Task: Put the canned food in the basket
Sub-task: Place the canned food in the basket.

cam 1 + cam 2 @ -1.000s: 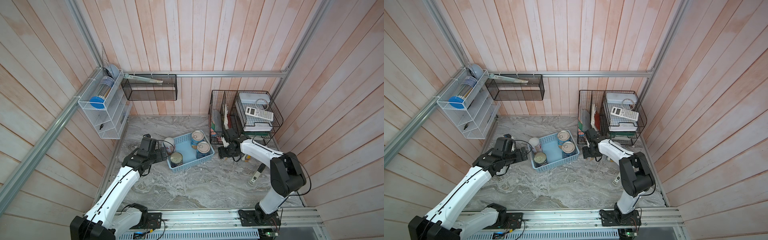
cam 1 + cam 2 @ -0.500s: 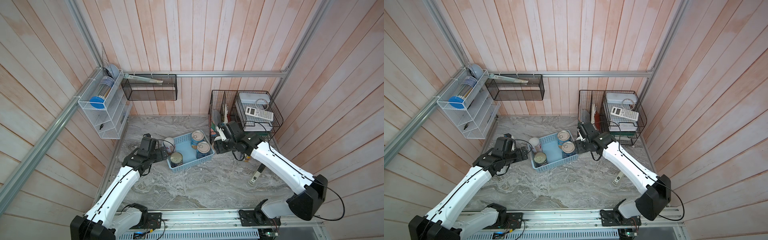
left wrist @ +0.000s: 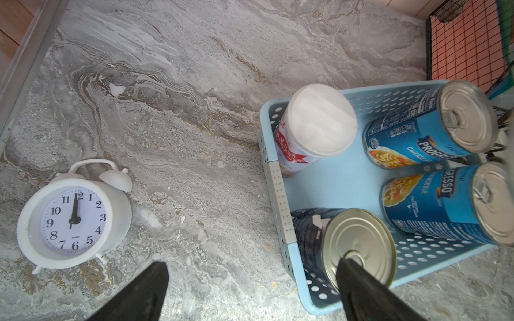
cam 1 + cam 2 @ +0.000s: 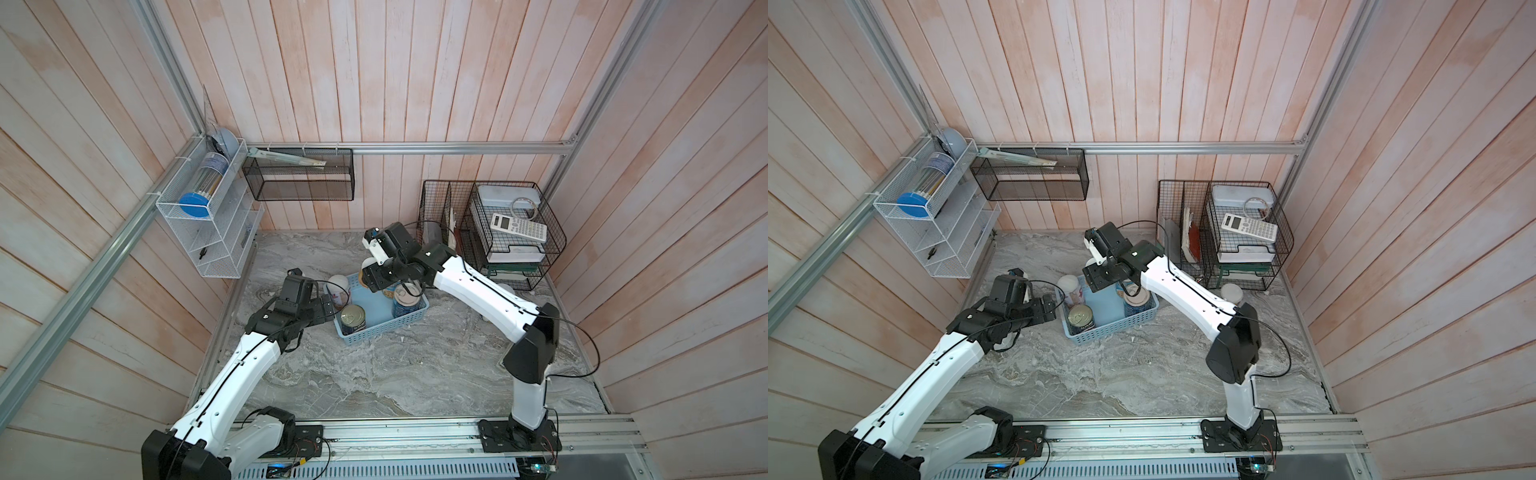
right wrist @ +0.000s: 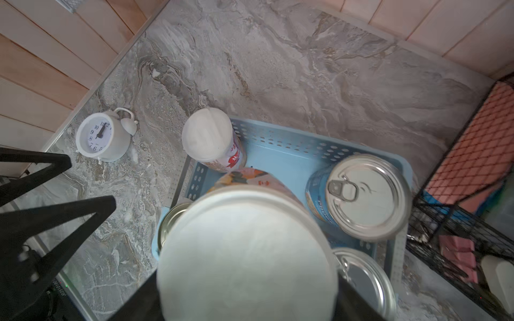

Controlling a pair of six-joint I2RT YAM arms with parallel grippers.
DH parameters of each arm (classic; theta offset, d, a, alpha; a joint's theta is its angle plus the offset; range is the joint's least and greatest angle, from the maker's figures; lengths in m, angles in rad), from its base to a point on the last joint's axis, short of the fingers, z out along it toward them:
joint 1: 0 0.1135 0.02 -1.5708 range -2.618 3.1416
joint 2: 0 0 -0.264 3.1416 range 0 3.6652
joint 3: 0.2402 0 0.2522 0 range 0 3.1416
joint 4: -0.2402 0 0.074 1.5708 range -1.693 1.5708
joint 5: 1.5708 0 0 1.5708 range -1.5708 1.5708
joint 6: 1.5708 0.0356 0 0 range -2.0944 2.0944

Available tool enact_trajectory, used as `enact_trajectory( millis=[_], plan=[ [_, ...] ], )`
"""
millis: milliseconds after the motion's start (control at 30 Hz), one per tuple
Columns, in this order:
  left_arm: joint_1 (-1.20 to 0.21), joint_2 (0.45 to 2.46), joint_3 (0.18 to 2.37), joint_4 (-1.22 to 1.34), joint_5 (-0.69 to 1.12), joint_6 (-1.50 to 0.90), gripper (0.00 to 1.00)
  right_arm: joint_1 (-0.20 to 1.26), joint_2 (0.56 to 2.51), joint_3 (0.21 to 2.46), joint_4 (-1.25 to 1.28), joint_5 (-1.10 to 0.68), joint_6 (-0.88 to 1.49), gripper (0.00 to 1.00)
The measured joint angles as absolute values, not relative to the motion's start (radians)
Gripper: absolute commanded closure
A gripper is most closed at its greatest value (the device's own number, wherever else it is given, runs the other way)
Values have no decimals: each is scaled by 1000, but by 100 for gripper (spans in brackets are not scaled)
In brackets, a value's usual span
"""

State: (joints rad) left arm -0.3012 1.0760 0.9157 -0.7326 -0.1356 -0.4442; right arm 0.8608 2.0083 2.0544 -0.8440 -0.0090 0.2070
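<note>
**Item 1: R fingers**. Clamped on a white-lidded can w/ orange label, one finger each side. You have that can upright over the light-blue basket, above the gap betw. the other cans. Can't tell if its base touches the basket floor.

**Item 2: L fingers**. Wide apart, nothing betw. them, well above the table at the basket's short side. In your L wrist view one tip overlaps the lid of the dark can. Touching or not, can't tell.

**Item 3: in basket, upright, 4 pcs.**
- White-lidded can w/ red-and-white label, in the corner nearest the alarm clock.
- Blue Progresso can and second blue Progresso can, side by side along the opp. short side, both w/ silver pull-tab lids.
- Dark-label can w/ gold-coloured lid, in the corner by your L fingers.

**Item 4: white-topped can**. On the table, outside the basket, just beside the black wire organiser.

**Item 5: misc.**
- White alarm clock, on the table, well apart from the basket.
- Calculator, on the organiser's top tray.
</note>
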Motion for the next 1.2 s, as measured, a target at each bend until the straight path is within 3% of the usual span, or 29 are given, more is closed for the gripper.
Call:
enact_trajectory(
  millis=[300, 1200],
  plan=[
    [-301, 1076, 914, -732, -136, -441, 0, 855, 2347, 2436, -1032, 24, 147, 41],
    [-301, 1076, 903, -720, -136, -438, 0, 781, 2428, 2331, -963, -46, 129, 39]
  ],
)
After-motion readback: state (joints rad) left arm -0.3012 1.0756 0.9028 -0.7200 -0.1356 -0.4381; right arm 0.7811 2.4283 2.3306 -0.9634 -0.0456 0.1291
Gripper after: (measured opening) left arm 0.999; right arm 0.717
